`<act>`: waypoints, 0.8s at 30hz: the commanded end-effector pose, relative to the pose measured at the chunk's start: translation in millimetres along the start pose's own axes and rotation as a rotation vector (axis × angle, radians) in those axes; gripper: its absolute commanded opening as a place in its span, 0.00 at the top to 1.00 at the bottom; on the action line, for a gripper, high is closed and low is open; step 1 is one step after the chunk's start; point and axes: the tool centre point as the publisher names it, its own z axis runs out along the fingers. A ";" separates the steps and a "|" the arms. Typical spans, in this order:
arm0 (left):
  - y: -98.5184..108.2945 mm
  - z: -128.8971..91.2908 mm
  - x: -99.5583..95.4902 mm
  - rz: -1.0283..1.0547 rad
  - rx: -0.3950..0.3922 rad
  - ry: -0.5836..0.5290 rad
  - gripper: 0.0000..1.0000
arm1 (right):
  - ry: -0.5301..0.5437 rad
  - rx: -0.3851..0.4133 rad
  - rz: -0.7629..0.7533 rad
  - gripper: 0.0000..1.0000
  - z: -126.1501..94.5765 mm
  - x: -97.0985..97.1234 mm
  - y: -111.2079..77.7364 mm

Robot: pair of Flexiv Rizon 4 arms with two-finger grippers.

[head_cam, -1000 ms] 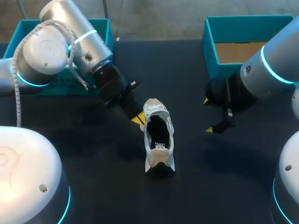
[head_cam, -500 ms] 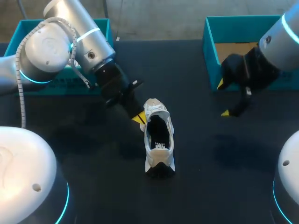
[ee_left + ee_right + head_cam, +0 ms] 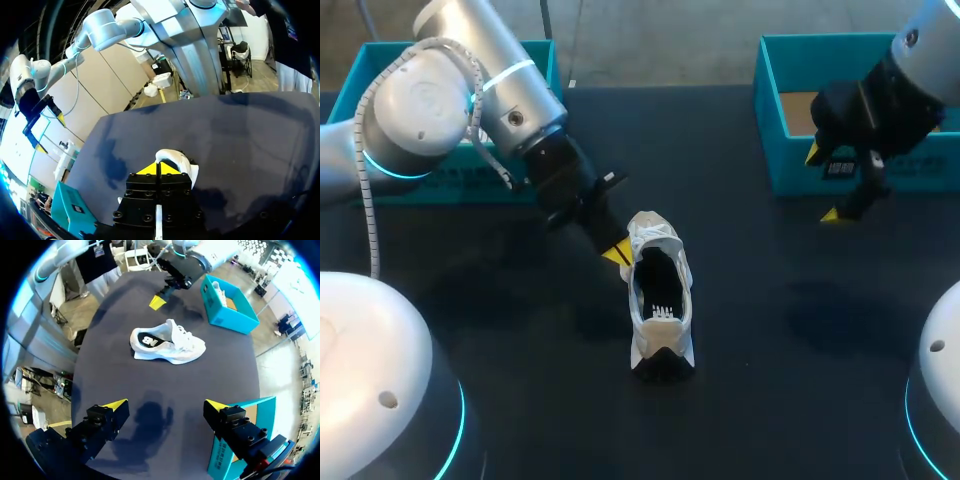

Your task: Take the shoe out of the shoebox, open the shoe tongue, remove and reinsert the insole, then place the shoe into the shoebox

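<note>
A white shoe [image 3: 658, 290] lies on the dark table, toe toward the far side, its opening facing up; it also shows in the right wrist view [image 3: 167, 342]. My left gripper [image 3: 617, 254] is shut, its yellow tips in the air, higher than the shoe [image 3: 177, 159] and off to its left. Nothing shows between the tips of the left gripper [image 3: 159, 169]; they do not touch the shoe. My right gripper [image 3: 823, 185] stands wide open and empty above the front wall of the right teal shoebox [image 3: 775, 150], well away from the shoe. The right gripper [image 3: 165, 407] looks down at the shoe from a distance.
A second teal box [image 3: 535, 55] stands at the back left, mostly hidden behind my left arm; a white shoe [image 3: 216, 290] lies in it. The right box's brown floor [image 3: 800, 112] is bare where it shows. Dark tabletop [image 3: 770, 330] surrounds the shoe.
My right arm has lifted and swung back from near the shoe to the right box, its gripper staying open. The left arm and the shoe have hardly moved.
</note>
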 end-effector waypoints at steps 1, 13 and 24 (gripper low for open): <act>-0.3 0.3 -0.6 -0.001 -0.002 0.013 1.00 | 0.026 0.011 -0.020 0.00 -12.6 -2.4 -3.3; -3.0 -7.7 -2.6 -0.021 0.005 0.158 1.00 | 0.006 0.018 -0.004 0.00 -15.7 -2.6 -4.6; 5.2 -0.1 5.1 -0.038 0.001 0.329 1.00 | 0.006 0.018 -0.004 0.00 -15.7 -2.6 -4.6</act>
